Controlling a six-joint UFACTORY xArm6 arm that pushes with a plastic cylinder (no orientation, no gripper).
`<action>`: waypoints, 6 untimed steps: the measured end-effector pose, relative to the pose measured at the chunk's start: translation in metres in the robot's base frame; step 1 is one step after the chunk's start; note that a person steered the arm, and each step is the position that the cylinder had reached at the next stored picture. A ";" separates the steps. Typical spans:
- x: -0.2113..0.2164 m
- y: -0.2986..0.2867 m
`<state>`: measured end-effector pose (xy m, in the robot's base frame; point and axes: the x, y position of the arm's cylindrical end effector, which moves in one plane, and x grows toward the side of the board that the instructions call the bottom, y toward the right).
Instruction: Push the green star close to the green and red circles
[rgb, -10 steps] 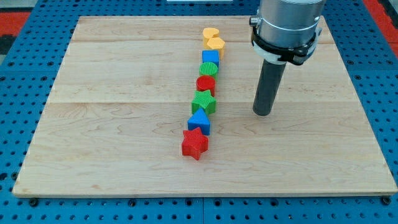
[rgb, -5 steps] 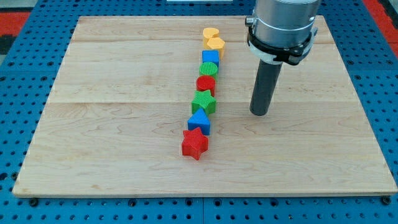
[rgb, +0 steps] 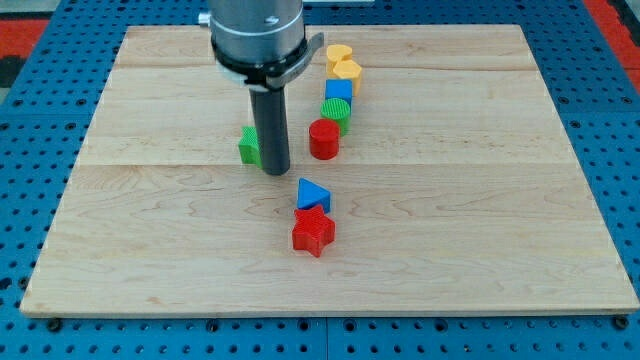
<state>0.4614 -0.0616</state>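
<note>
The green star (rgb: 248, 146) lies left of the column of blocks, partly hidden behind my rod. My tip (rgb: 276, 171) rests on the board just right of the star and touches it or nearly does. The red circle (rgb: 324, 138) and the green circle (rgb: 335, 112) stand to the right, in the column, about a block's width and more from the star.
Above the green circle are a blue cube (rgb: 339, 91), a yellow block (rgb: 346, 71) and a yellow heart (rgb: 338, 53). Below the column, a blue triangle (rgb: 312, 194) sits just behind a red star (rgb: 313, 232). The wooden board (rgb: 150, 250) ends at a blue pegboard.
My rod has swung from the right of the column to its left. The green star has left its place between the red circle and the blue triangle and now lies to the left.
</note>
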 end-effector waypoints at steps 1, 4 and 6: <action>-0.001 -0.055; -0.072 -0.023; -0.012 -0.024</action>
